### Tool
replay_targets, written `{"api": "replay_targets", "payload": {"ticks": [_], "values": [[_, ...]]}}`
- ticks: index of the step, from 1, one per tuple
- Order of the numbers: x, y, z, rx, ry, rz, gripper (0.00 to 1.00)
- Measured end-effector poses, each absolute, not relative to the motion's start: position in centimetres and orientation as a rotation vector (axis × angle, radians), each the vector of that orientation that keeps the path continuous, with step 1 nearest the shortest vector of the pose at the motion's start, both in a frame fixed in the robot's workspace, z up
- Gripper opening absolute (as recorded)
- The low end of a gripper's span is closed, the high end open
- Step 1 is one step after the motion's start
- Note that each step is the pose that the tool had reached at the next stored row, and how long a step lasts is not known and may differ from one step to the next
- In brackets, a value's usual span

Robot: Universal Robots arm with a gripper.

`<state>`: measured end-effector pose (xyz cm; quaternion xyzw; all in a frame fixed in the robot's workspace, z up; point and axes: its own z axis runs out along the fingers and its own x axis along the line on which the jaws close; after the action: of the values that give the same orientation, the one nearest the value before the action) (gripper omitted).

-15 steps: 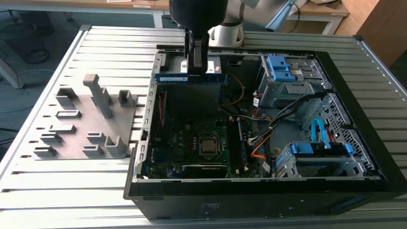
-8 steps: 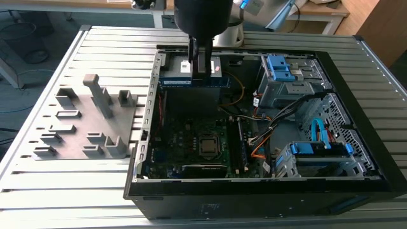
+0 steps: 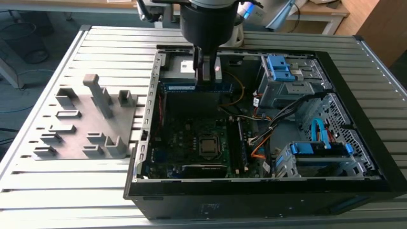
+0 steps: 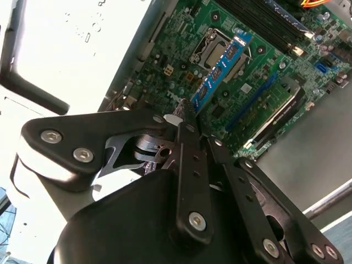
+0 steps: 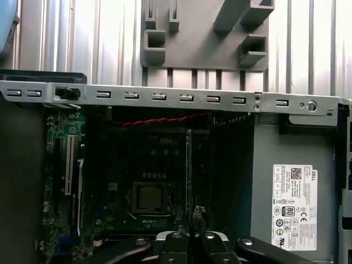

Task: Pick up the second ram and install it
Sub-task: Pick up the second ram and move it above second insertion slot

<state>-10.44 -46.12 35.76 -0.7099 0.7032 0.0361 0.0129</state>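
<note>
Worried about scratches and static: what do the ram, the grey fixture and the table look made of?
The ram, held in the hand: blue-green board with matt black chips, likely fibreglass laminate. The fixture: matt grey, moulded-looking blocks, probably plastic. The table: pale ribbed slats with a dull sheen, likely aluminium.

Slatted metal table (image 3: 64,200): grey fixture plate (image 3: 83,130), open computer case (image 3: 254,202).

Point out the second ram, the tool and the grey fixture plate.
second ram (image 4: 223,66): second wrist view, mid-board.
tool (image 3: 205,77): exterior view, between its fingertips, shut on the second ram.
grey fixture plate (image 3: 83,125): exterior view, bare base.
</note>
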Motion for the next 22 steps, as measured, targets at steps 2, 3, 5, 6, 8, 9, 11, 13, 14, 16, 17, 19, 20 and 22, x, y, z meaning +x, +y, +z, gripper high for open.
{"api": "replay_targets", "payload": {"ticks": [2,3,5,6,8,9,11,13,14,16,17,19,20,22], "values": [[-10.3,-46.1,35.4,-2.212,2.192,0.112,0.14],[-10.2,-46.1,35.2,-2.212,2.192,0.112,0.14],[-10.1,-46.1,34.8,-2.212,2.192,0.112,0.14],[-10.1,-46.1,34.7,-2.211,2.192,0.112,0.14],[-10.0,-46.1,34.3,-2.211,2.192,0.112,0.14],[-9.9,-46.1,34.1,-2.211,2.192,0.112,0.14],[-9.8,-46.1,33.8,-2.211,2.192,0.112,0.14],[-9.6,-46.1,33.4,-2.211,2.193,0.112,0.14],[-9.6,-46.1,33.2,-2.211,2.193,0.112,0.14],[-9.4,-46.1,32.8,-2.21,2.193,0.112,0.14],[-9.4,-46.1,32.7,-2.21,2.193,0.112,0.14],[-9.3,-46.1,32.3,-2.21,2.193,0.112,0.14],[-9.2,-46.1,32.1,-2.21,2.193,0.112,0.14],[-9.0,-46.1,31.8,-2.21,2.193,0.112,0.14]]}}
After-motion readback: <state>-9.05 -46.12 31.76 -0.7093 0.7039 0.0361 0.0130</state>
